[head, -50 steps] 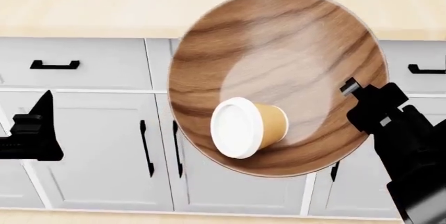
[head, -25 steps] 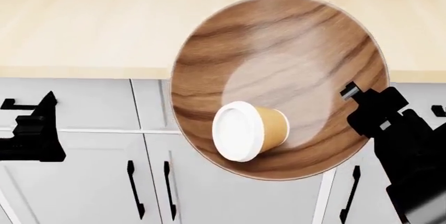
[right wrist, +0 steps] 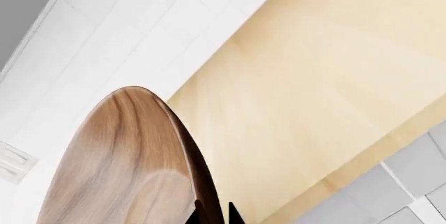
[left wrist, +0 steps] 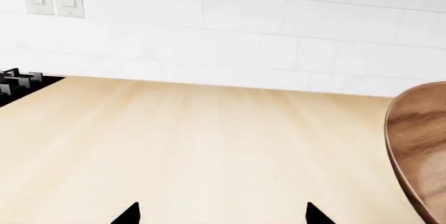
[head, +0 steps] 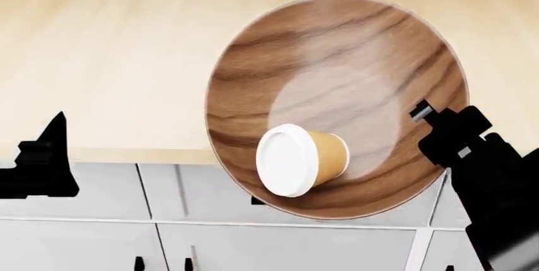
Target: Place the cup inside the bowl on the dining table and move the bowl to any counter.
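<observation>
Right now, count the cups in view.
1. The cup lies on its side inside the bowl, which the right gripper holds over the counter. None visible elsewhere.

Right pincer (head: pixel 423 110) at four o'clock, clamped on the bowl (head: pixel 337 94) rim, left pincer (head: pixel 47 157) at nine o'clock, fingers spread, empty

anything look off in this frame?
Yes: the cup lies on its side in the bowl, lid still on, nothing spilled. The right end effector pinches the bowl's rim, holding it tilted over the counter edge.
</observation>
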### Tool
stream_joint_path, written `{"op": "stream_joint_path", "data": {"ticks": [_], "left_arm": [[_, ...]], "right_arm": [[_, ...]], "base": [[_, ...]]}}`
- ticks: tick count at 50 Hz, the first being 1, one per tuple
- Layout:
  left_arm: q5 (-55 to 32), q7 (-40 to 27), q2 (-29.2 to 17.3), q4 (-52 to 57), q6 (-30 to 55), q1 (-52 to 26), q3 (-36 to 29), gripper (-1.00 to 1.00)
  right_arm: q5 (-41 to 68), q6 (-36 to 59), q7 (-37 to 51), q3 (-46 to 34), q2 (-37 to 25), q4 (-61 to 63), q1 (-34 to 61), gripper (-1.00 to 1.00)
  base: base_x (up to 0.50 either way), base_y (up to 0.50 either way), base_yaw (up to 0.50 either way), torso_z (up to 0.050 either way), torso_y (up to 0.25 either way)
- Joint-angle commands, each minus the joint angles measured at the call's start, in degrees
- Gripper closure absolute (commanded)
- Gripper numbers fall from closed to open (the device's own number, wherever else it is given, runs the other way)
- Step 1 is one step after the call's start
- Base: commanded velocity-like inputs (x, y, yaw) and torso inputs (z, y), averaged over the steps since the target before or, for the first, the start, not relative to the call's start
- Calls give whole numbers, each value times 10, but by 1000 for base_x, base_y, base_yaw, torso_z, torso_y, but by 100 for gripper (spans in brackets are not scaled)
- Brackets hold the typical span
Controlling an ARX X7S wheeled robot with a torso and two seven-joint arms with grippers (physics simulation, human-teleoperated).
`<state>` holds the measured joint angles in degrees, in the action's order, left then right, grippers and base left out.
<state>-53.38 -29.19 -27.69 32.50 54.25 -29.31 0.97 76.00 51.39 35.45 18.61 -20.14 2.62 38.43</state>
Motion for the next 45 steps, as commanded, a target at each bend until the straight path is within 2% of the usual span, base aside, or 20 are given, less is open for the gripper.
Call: {"op": "stream_joint_path", "data": {"ticks": [1, 39, 45], "left_arm": [[14, -1, 6, -4, -12, -4, -9, -100], [7, 3, -6, -1, -23, 9, -3, -100], [10, 5, -6, -4, -28, 13, -5, -100]], "right_arm": [[2, -6, -8, 1, 0, 3, 5, 100], [3, -18, -11, -1, 2, 4, -16, 100], [-3, -19, -10, -6, 3, -4, -20, 100]], "base": [[500, -1, 0, 0, 0], [499, -1, 0, 0, 1], [165, 0, 0, 0, 3]]}}
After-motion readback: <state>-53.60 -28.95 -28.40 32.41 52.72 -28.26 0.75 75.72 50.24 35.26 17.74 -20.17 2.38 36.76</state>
